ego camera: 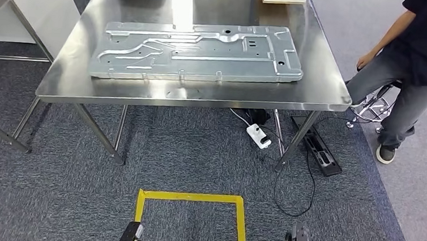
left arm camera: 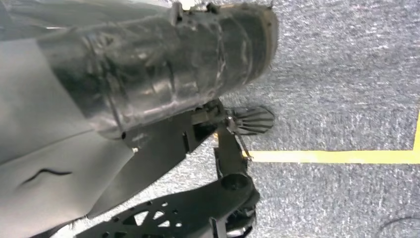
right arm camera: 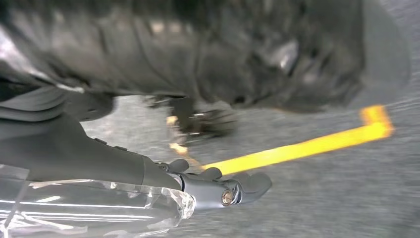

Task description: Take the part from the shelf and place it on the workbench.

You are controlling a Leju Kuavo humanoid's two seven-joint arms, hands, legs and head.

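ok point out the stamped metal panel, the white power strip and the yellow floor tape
stamped metal panel [ego camera: 196, 51], head view, centre of its ribbed face
white power strip [ego camera: 259, 136], head view, middle of its casing
yellow floor tape [ego camera: 190, 196], head view, far edge of the square

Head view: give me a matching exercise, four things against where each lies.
Things:
1. stamped metal panel
2. white power strip
3. yellow tape outline
4. seated person

Places:
A. on the carpet in front of the table
B. flat on the steel table
C. to the right of the table
D. on the floor under the table

Pairs: 1-B, 2-D, 3-A, 4-C
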